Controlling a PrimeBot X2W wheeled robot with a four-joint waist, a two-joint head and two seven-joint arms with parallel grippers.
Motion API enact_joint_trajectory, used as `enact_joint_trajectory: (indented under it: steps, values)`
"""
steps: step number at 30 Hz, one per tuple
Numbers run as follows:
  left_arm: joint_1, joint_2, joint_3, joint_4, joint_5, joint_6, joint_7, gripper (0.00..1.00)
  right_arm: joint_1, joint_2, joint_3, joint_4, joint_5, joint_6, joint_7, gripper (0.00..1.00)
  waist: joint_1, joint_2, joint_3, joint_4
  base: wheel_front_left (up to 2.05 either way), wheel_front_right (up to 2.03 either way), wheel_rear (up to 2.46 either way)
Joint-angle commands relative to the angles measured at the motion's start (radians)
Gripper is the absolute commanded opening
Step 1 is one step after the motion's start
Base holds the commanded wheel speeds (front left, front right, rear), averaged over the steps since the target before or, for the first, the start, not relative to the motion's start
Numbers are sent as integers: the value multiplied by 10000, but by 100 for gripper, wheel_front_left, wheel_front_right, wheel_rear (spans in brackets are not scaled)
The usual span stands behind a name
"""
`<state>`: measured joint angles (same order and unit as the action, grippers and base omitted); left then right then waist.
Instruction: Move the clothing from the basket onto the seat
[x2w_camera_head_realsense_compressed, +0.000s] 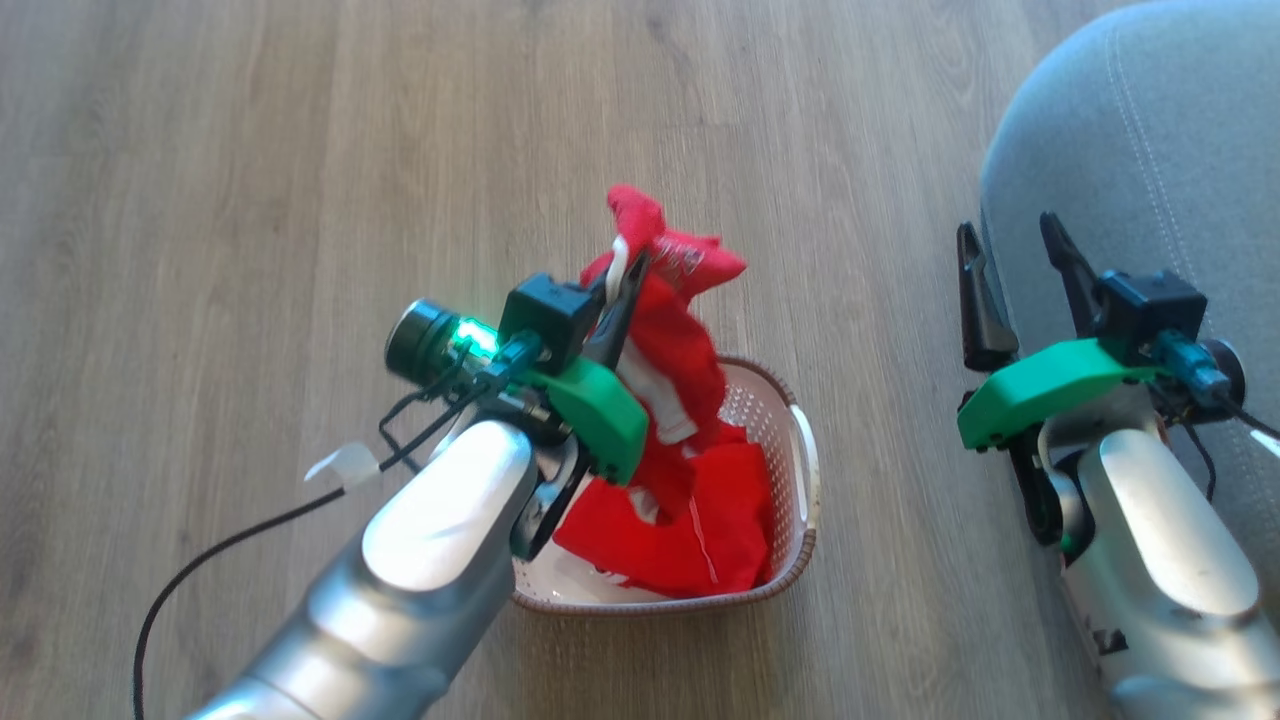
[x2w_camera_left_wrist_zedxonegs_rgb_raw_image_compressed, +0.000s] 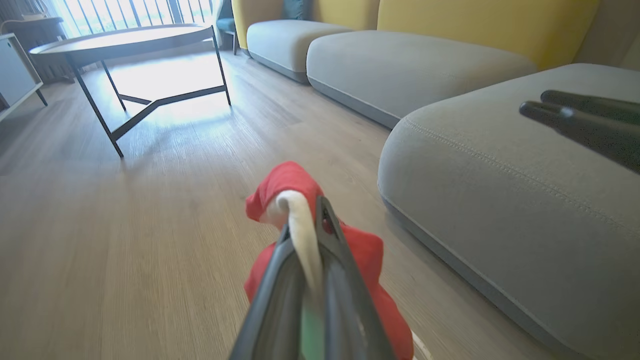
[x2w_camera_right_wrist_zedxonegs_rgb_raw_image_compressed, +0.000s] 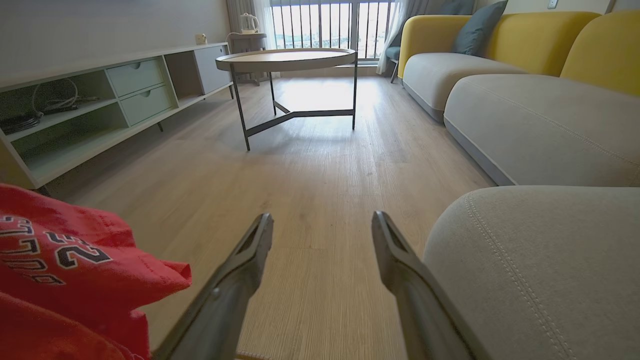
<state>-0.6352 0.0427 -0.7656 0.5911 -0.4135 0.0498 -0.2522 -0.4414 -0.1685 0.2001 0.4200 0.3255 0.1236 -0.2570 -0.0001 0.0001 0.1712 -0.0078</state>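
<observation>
Pale wood floor (x2w_camera_head_realsense_compressed: 250, 150), with a round table (x2w_camera_right_wrist_zedxonegs_rgb_raw_image_compressed: 287, 57) toward the window. The basket (x2w_camera_head_realsense_compressed: 803, 455) stands near the grey seat's (x2w_camera_head_realsense_compressed: 1140, 140) rounded corner. The red, white-trimmed clothing (x2w_camera_head_realsense_compressed: 672, 340) is split: 1 piece hangs from the clenched left gripper (x2w_camera_head_realsense_compressed: 628, 278) over the basket, and the rest, seemingly 1 piece, lies inside. The right gripper (x2w_camera_head_realsense_compressed: 1008, 232) is spread and empty.

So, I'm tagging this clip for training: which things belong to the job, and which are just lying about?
Job: clothing, basket, seat, left gripper shut on clothing.
Lying about: round table, shelf unit, kettle, yellow backrests.
</observation>
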Motion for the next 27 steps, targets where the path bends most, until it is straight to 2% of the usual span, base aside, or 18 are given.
enact_joint_trajectory:
  steps: [1,11,18,23,27]
  values:
    - [-635,76,382,-677,81,-14,-94,0,21,-87,135,-253,0,71,-47,100,1,-1,-136,81,0,0,0]
    - [-1555,76,277,-2110,9,91,-95,0,195,-5,296,-221,-18,71,-47,100,1,-1,-393,141,0,0,0]
    - [-2117,76,39,-2187,-215,223,-95,0,176,38,443,-314,68,71,-47,100,1,-1,-462,109,0,0,0]
    - [-2115,76,-180,-2230,-348,303,-95,0,40,63,978,-1331,485,71,-47,100,1,-1,-427,51,0,0,0]
    - [-2103,76,-348,-2249,-396,344,-95,0,-130,-183,1814,-2583,906,71,-47,100,1,-1,-368,47,0,0,0]
